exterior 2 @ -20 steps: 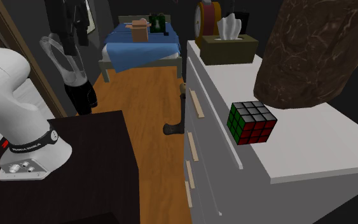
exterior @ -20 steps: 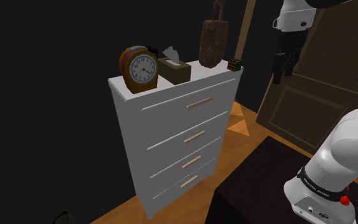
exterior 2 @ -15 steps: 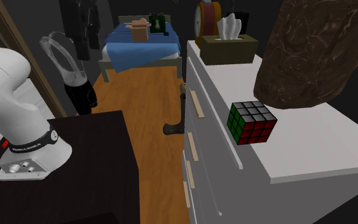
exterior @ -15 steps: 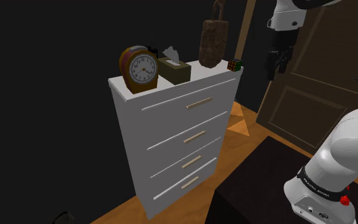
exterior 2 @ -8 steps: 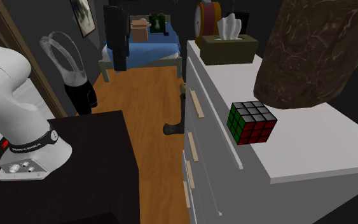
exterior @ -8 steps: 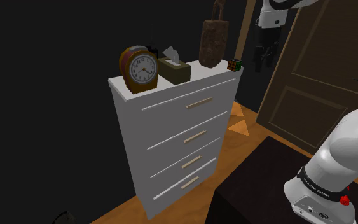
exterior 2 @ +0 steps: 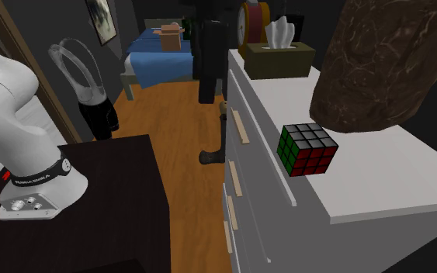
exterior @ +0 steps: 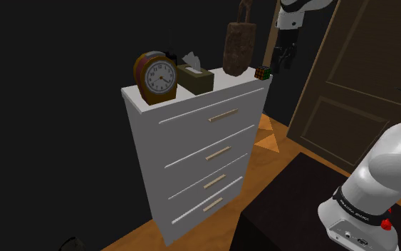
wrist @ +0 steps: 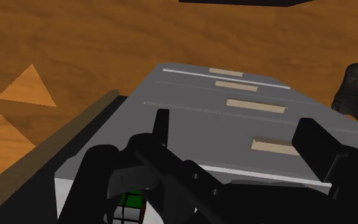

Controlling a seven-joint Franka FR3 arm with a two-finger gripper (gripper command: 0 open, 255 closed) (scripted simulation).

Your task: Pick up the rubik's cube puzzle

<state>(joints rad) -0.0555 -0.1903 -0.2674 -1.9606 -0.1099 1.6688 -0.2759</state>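
The end effector [exterior: 281, 65] hangs with its fingers pointing down, off the corner of a white chest of drawers [exterior: 191, 142]. In the shoulder view it is just to the right of the rubik's cube [exterior: 263, 72] and a little higher, not touching it. In the wrist view its two black fingers [wrist: 317, 149] stand well apart with nothing between them, so it is open and holds nothing.

The cube [exterior 2: 308, 149] sits on top of the chest, close to the front edge and at the end nearest the arm. It shows a green face and a red one (its top face is too dark to read). It rests just beside a large rough brown object [exterior 2: 387, 62]. In the wrist view the cube [wrist: 130, 209] shows low down, past the black body of the hand, with the drawer fronts [wrist: 234, 95] running away beyond the fingers.

Farther along the top stand a tissue box [exterior: 195, 76] and a round clock [exterior: 156, 77]. In the second exterior view the end effector [exterior 2: 207, 91] shows as a dark shape in front of the chest, over a wooden floor [exterior 2: 170, 139], with a blue bed [exterior 2: 170, 58] beyond. A brown panelled door [exterior: 348, 93] stands behind the arm.
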